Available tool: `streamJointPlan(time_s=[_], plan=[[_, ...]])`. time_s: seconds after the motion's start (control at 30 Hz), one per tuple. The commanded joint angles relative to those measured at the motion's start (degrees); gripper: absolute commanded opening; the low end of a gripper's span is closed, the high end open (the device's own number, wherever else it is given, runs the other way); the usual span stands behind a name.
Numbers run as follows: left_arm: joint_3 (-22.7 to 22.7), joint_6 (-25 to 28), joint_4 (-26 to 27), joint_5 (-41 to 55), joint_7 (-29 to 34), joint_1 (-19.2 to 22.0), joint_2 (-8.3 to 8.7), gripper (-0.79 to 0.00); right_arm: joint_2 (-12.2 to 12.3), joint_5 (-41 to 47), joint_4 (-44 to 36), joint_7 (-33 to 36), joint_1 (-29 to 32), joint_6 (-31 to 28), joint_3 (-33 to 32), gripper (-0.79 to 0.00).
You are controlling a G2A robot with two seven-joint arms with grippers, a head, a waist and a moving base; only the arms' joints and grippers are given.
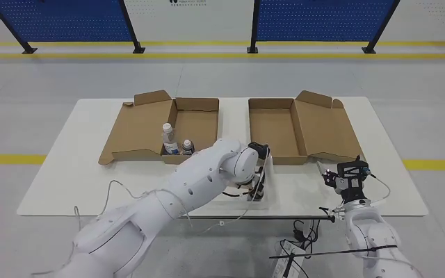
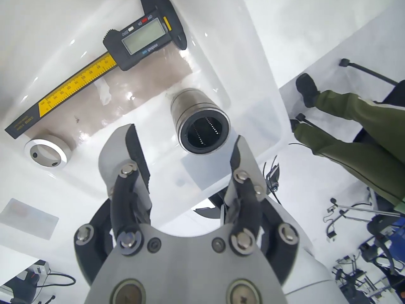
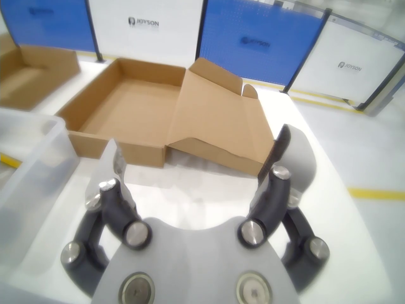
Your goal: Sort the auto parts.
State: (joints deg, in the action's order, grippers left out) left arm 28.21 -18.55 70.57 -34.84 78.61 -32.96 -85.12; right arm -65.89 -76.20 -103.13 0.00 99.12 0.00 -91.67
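White table (image 1: 69,160) on a grey shop floor, with blue screens behind. A translucent plastic bin (image 2: 253,74) at the near edge holds a short polished steel cylinder with a dark bore (image 2: 200,121), standing on its end. It is apart from a black digital caliper with a yellow scale (image 2: 95,74) and a silver metal ring (image 2: 46,156).

Left gripper (image 2: 186,156) hangs over the cylinder, jaws wide, one on either side.

Judgement: dense, rigid, slick, liable to tip. Pinch across the barrel at mid-length.

Right gripper (image 3: 198,136) is over bare table, jaws wide, holding nothing.
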Motion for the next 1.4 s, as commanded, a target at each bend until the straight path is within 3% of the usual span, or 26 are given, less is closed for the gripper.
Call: streamJointPlan(time_s=[0.0,0.1,0.57,1.37], plan=[[0.02,0.19,-0.67,0.0,0.01,0.13,-0.2,-0.283,0.0,0.0,0.0,0.0,0.0,0.0,0.0,0.0],[0.0,0.5,-1.63,-0.29,0.13,0.3,-0.42,-0.345,0.0,0.0,0.0,0.0,0.0,0.0,0.0,0.0],[-0.44,2.47,-6.77,-0.15,-0.91,0.3,-1.9,-0.357,0.0,0.0,0.0,0.0,0.0,0.0,0.0,0.0],[-1.46,5.37,-13.57,1.96,-1.7,0.83,-5.23,-0.536,0.0,0.0,0.0,0.0,0.0,0.0,0.0,0.0]])
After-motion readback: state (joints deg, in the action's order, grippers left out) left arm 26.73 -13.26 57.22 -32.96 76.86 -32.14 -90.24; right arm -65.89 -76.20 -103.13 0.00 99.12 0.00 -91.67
